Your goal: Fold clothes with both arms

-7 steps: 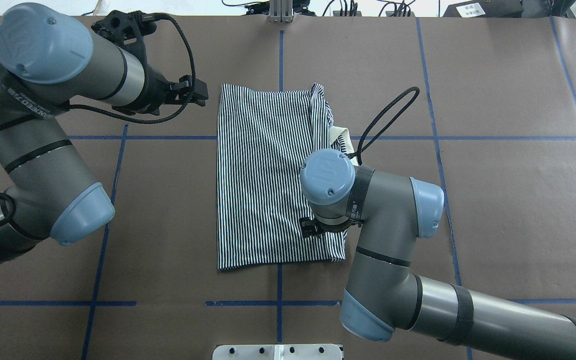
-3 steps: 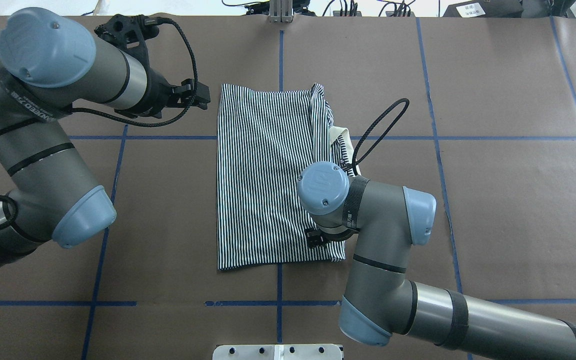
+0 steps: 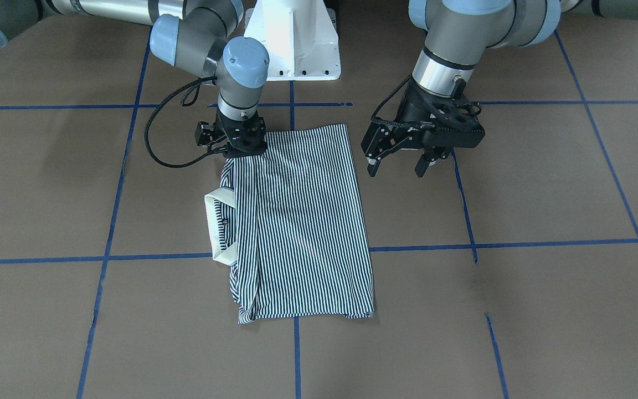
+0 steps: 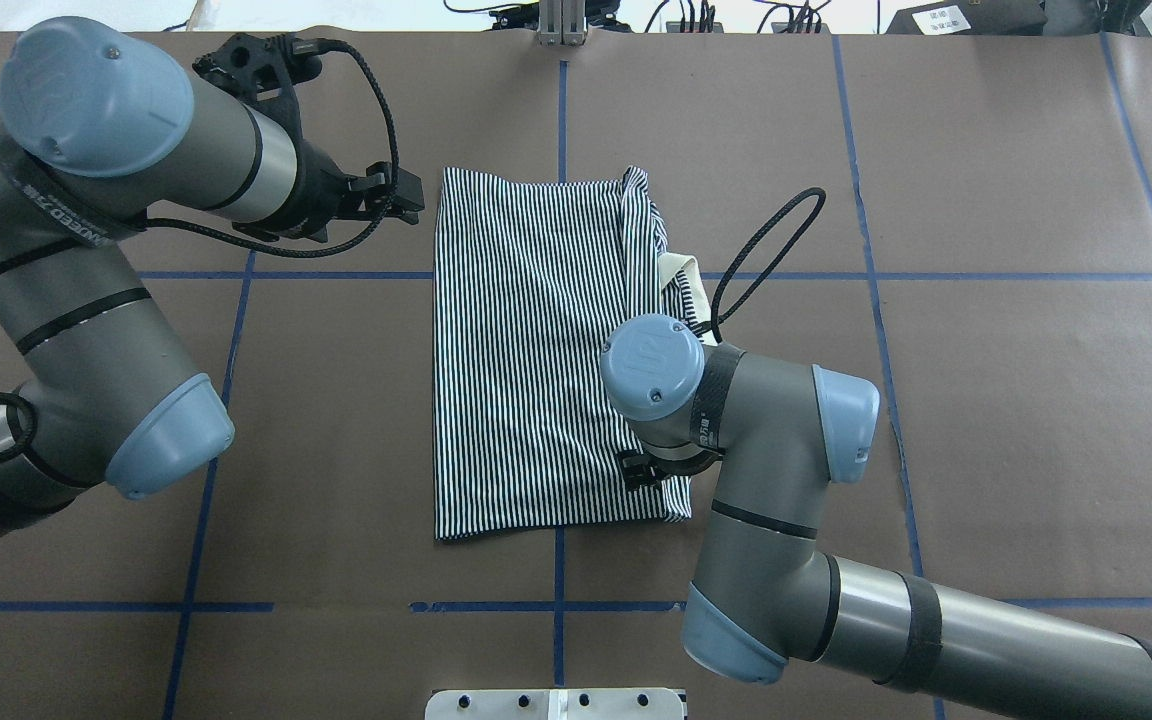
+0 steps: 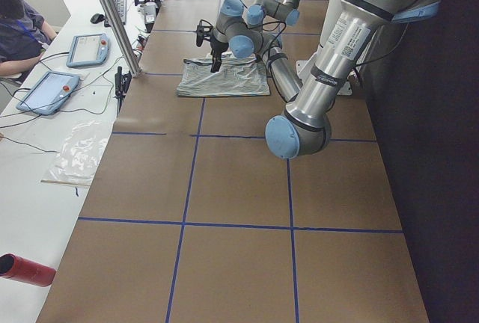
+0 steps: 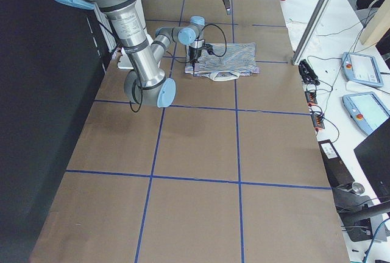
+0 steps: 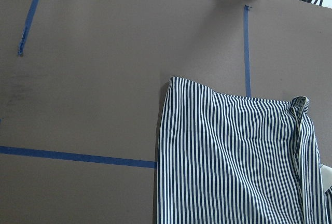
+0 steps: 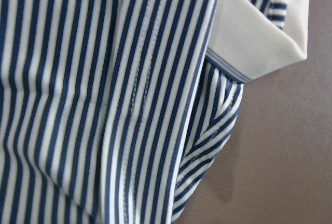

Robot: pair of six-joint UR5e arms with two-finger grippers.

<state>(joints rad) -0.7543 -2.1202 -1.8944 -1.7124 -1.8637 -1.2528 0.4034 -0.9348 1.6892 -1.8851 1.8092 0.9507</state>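
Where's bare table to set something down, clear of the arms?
Bare table lies wide beyond the collar side, and past the far edge of the shirt. Crowded: right gripper at its near right corner, left gripper off its left edge.

Under the right gripper [image 3: 235,148], the shirt [image 3: 302,221] is soft matt cloth with a smooth collar [image 3: 220,228]; the table [image 3: 546,183] is matt brown paper.

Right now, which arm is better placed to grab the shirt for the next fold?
Right, probably: the right gripper is down at a shirt corner; the left gripper hangs open, clear of the cloth.
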